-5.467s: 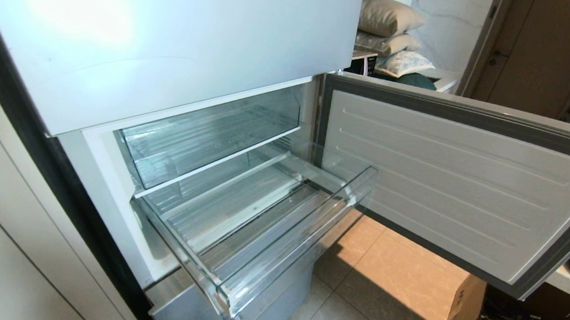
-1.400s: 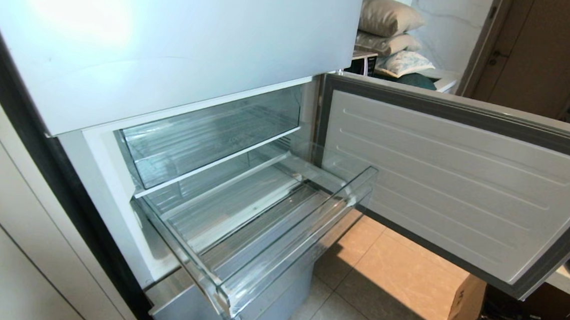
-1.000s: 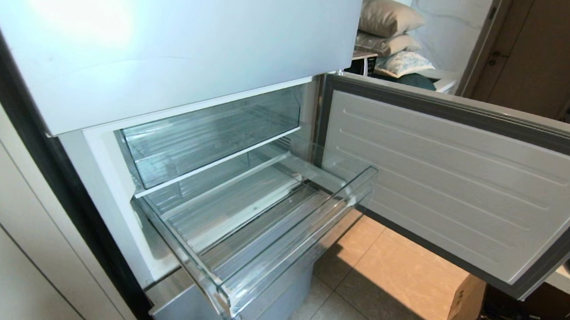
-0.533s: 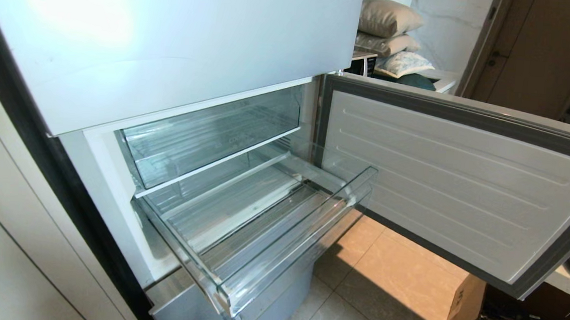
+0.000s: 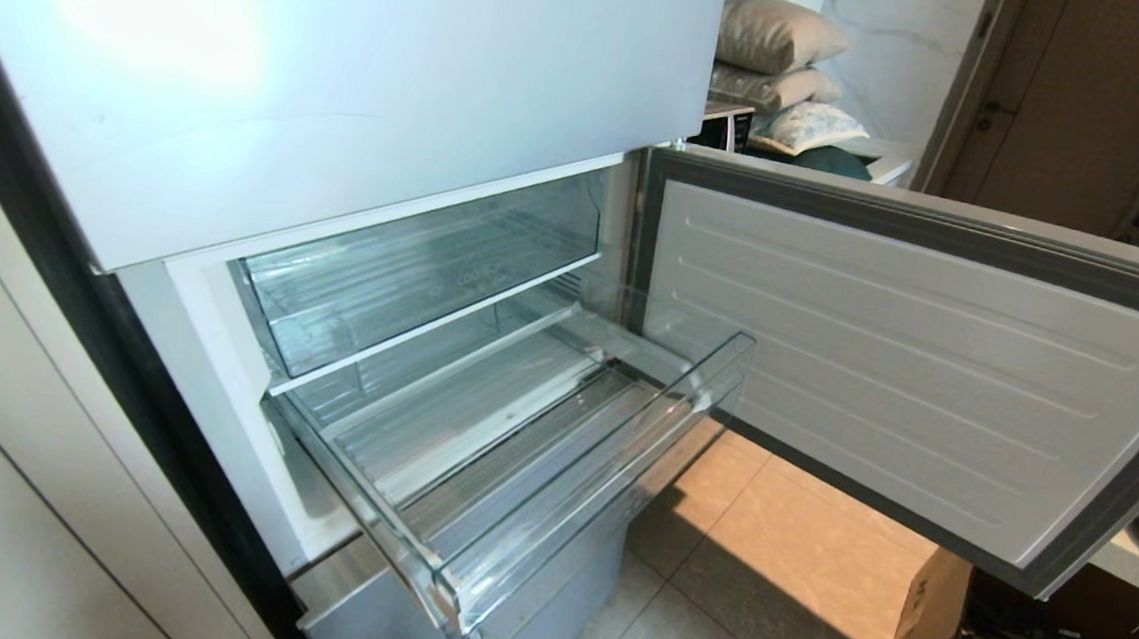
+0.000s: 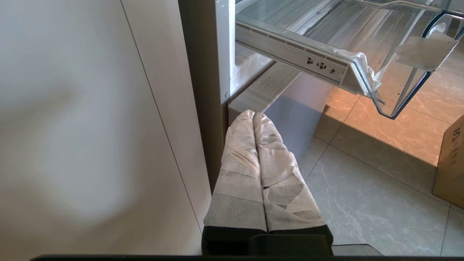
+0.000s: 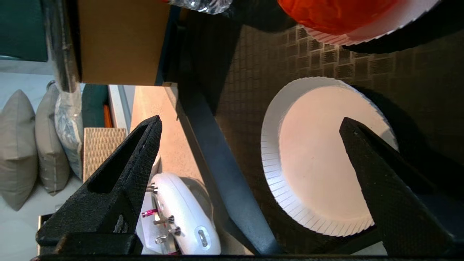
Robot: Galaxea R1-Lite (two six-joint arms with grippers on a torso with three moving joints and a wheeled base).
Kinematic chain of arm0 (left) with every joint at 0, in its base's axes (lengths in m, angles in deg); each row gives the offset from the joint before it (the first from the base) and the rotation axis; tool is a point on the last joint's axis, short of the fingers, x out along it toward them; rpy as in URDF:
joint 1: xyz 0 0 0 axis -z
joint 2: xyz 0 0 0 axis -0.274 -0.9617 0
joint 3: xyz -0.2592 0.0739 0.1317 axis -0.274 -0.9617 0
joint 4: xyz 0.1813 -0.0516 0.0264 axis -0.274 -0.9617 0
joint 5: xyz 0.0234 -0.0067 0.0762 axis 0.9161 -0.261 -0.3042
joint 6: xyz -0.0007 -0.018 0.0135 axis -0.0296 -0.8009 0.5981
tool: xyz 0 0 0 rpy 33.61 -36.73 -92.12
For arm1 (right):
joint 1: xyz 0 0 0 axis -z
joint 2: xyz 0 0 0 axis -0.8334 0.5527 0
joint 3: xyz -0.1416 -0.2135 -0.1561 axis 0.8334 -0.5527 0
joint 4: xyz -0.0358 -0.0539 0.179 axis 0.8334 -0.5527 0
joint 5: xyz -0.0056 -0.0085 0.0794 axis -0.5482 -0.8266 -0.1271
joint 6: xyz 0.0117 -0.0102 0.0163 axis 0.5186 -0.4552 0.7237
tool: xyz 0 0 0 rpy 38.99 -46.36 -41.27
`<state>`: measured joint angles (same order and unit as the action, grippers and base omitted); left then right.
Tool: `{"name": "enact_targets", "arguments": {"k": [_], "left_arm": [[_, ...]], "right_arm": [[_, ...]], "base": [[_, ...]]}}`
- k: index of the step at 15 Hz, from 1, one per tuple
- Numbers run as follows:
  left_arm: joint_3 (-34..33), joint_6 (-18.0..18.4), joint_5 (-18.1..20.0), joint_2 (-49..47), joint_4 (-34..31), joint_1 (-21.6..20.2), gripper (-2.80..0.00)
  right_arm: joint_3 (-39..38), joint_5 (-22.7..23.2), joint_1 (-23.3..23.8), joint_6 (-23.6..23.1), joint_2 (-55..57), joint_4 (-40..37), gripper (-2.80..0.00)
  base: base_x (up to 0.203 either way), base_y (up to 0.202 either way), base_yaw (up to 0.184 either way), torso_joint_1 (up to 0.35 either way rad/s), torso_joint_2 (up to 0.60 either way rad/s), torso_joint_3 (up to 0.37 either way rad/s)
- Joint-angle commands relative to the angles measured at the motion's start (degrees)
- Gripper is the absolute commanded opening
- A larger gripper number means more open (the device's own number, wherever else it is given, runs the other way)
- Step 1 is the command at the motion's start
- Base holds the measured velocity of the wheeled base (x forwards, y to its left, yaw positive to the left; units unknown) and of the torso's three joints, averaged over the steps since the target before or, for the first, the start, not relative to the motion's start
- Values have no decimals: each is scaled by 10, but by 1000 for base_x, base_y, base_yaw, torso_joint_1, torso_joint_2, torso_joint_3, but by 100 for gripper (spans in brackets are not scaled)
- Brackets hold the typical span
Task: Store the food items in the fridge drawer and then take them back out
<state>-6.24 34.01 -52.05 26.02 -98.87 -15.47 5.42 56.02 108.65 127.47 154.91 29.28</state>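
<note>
The right gripper [image 7: 250,123] is hanging with its fingers [image 7: 366,152] wide apart, holding nothing, over an empty paper plate [image 7: 319,163]. Farther off, an orange-red fruit [image 7: 333,12] is sitting on another plate [image 7: 380,25]. The left gripper [image 6: 253,116] is keeping its fingers together beside the fridge. The fridge drawer [image 5: 558,479] is sitting pulled out and empty.

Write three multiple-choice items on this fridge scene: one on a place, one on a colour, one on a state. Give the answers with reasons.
1. Where is the empty paper plate?
A. In the fridge drawer
B. Below the right gripper, on a dark mat
C. On the floor tiles

2. What colour is the fruit on the other plate?
A. Orange-red
B. Green
C. Yellow

3. How is the fridge drawer?
A. Shut
B. Pulled out, holding fruit
C. Pulled out, empty

Answers:
1 B: the right wrist view shows it between the right gripper's open fingers.
2 A: its skin is orange-red.
3 C: the head view shows only its bare ribbed floor.
</note>
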Motion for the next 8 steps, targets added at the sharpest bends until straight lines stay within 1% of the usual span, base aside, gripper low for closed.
{"name": "enact_targets", "arguments": {"k": [1, 3, 5, 7, 8], "left_arm": [[0, 0, 0, 0, -1, 0, -280], [0, 0, 0, 0, -1, 0, -280], [0, 0, 0, 0, -1, 0, -280], [0, 0, 0, 0, -1, 0, -280], [0, 0, 0, 0, -1, 0, -280]], "right_arm": [[-4, 2, 0, 3, -21, 2, 0], [-24, 3, 3, 2, -55, -4, 0], [-59, 4, 12, -11, -102, -7, 0], [-98, 5, 20, -35, -161, -31, 0], [-117, 5, 23, -56, -192, -52, 0]], "base": [[0, 0, 0, 0, 0, 0], [0, 0, 0, 0, 0, 0], [0, 0, 0, 0, 0, 0], [0, 0, 0, 0, 0, 0], [0, 0, 0, 0, 0, 0]]}}
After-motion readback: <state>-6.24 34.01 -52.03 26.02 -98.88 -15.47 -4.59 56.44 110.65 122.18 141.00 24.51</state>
